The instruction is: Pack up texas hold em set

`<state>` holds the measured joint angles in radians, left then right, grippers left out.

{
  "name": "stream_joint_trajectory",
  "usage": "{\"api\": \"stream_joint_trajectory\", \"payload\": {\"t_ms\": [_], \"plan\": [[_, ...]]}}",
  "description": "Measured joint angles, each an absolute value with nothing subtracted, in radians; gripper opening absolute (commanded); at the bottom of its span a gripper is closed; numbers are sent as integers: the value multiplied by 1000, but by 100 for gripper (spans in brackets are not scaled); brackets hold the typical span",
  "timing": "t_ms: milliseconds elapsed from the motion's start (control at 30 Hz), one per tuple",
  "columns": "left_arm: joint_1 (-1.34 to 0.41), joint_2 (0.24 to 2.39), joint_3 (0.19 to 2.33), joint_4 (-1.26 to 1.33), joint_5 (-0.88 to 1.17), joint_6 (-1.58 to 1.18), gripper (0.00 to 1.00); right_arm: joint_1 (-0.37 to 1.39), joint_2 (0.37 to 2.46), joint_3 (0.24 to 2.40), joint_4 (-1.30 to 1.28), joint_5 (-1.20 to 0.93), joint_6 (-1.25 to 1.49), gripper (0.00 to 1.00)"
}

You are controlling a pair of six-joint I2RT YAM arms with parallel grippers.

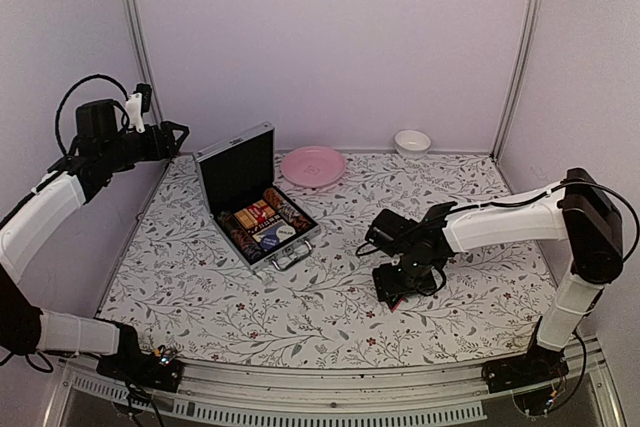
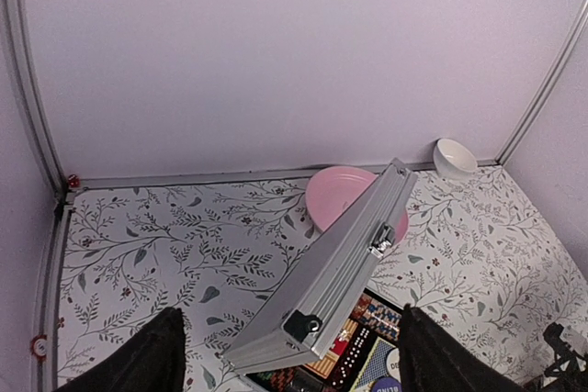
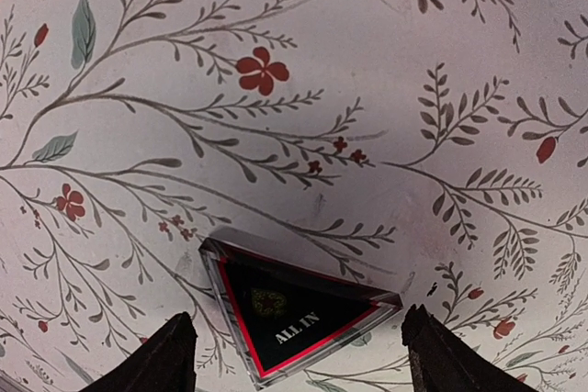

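Triangle (image 3: 294,314) lies flat, well apart from the open case (image 1: 255,202); my right gripper (image 1: 398,287) straddles it, jaws wide, for the pickup. Left gripper (image 1: 172,137) hangs open, high beside the case, out of the way.

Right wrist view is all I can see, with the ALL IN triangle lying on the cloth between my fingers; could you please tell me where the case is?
Observer: The case sits to the left of the right gripper and farther back, well apart from it.
Operator: Is its lid open?
Observer: Yes, the lid stands raised, and chip stacks and cards show inside.
Operator: And where is the left arm, please?
Observer: The left gripper hangs open in the air left of the lid, holding nothing.
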<state>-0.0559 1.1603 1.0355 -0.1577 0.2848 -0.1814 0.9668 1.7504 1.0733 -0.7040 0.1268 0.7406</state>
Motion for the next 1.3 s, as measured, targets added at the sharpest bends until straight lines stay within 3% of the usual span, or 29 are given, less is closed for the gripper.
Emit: {"api": "stream_joint_trajectory", "payload": {"t_ms": [367, 1300], "plan": [[-56, 1161, 1036, -158, 293, -184, 79, 969, 1786, 1078, -713, 130, 736, 69], [-55, 1161, 1036, -158, 292, -184, 80, 973, 1828, 1123, -733, 149, 714, 71]]}}
